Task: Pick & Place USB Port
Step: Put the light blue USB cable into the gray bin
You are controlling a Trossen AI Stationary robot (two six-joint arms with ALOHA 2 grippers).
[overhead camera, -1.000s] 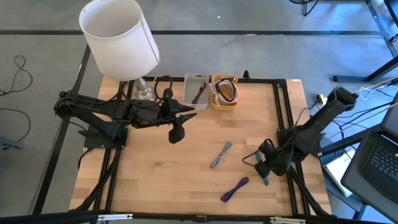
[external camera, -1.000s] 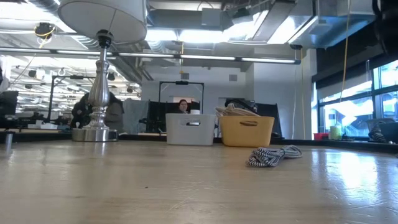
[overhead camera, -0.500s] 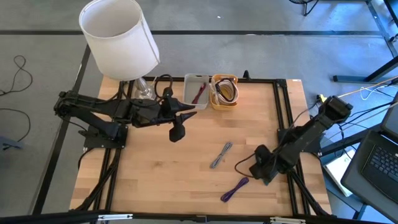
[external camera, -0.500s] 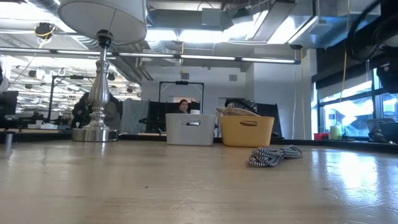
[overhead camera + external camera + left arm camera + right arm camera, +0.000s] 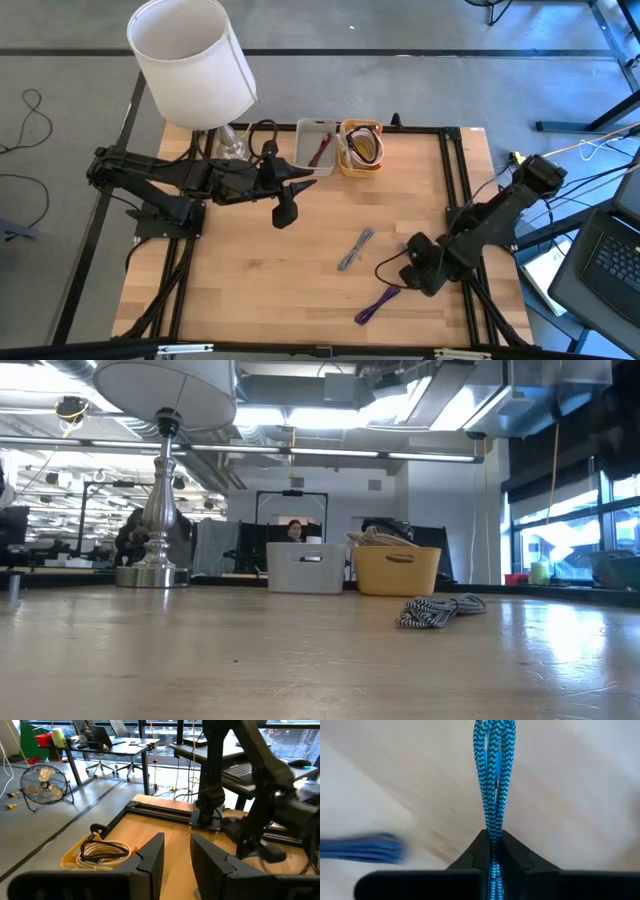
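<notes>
Overhead, table-level, two wrist-mounted close views

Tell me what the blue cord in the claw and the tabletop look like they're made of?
The blue cord, pinched in the right gripper, looks like braided fabric sheathing: a zigzag weave shows. The tabletop looks like pale wood planks, with visible grain and a slight sheen.

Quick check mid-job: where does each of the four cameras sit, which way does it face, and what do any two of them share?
High: overhead, straight down on the table; both arms show.
Low: tabletop height, looking across at the white bin, yellow basket, striped cable; no arm visible.
Left wrist: past the left gripper toward the right arm.
Right wrist: down at the right gripper, shut on the teal cable.
Shared: high, low and left wrist all show the yellow basket.
</notes>
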